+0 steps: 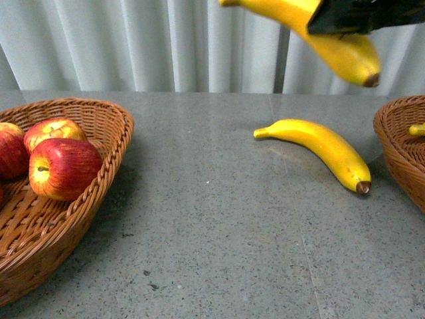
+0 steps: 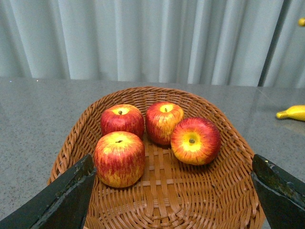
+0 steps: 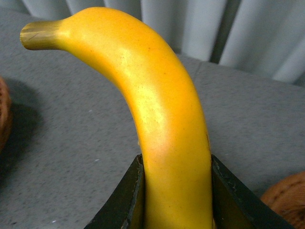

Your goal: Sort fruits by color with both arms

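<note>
Apples (image 2: 119, 158), four of them, red streaked with yellow, sit close together in the left wicker basket (image 2: 220, 192). The left gripper (image 2: 172, 161) faces them with its jaws spread wide and nothing between them. Farther out on the grey speckled table (image 1: 219, 232), a loose banana (image 1: 319, 149) lies on its side, near a second wicker basket (image 1: 397, 154) on the right, where a yellow banana tip (image 1: 417, 129) shows. Higher up, the right gripper (image 3: 175, 193) clamps a raised banana (image 3: 162, 119) in mid-air before the pale curtain (image 1: 133, 40).
</note>
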{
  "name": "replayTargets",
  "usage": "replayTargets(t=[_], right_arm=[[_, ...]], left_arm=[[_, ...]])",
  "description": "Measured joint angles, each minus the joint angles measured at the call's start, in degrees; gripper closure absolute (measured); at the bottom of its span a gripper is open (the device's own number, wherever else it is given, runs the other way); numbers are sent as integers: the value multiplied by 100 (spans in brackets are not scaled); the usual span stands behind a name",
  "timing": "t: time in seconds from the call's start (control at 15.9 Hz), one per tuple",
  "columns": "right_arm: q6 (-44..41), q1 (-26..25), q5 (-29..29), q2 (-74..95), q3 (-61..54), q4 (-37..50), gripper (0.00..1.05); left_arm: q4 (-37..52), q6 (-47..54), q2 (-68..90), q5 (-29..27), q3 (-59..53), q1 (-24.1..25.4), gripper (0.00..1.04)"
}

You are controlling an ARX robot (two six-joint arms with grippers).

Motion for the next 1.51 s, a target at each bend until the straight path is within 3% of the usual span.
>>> replayTargets(t=[0.06, 0.25, 0.69, 0.94, 1.32, 1.51], right_arm=[[-238, -940, -129, -299, -280, 332, 73], [-881, -1884, -520, -455, -968, 839, 73], [-2055, -3158, -1115, -472, -2096, 1305, 73], [-2463, -3314, -1217, -481, -2221, 1172, 73], [-2446, -3023, -1434, -1132, -1934, 763, 5], [-2087, -2245, -1449, -1425, -1491, 516, 6]], left_arm=[[0, 0, 0, 0, 0, 0, 7], [2, 0, 0, 0, 0, 0, 7], [0, 0, 0, 0, 0, 0, 7], [2, 0, 0, 0, 0, 0, 7], [2, 0, 0, 0, 0, 0, 7], [2, 0, 0, 0, 0, 0, 7]])
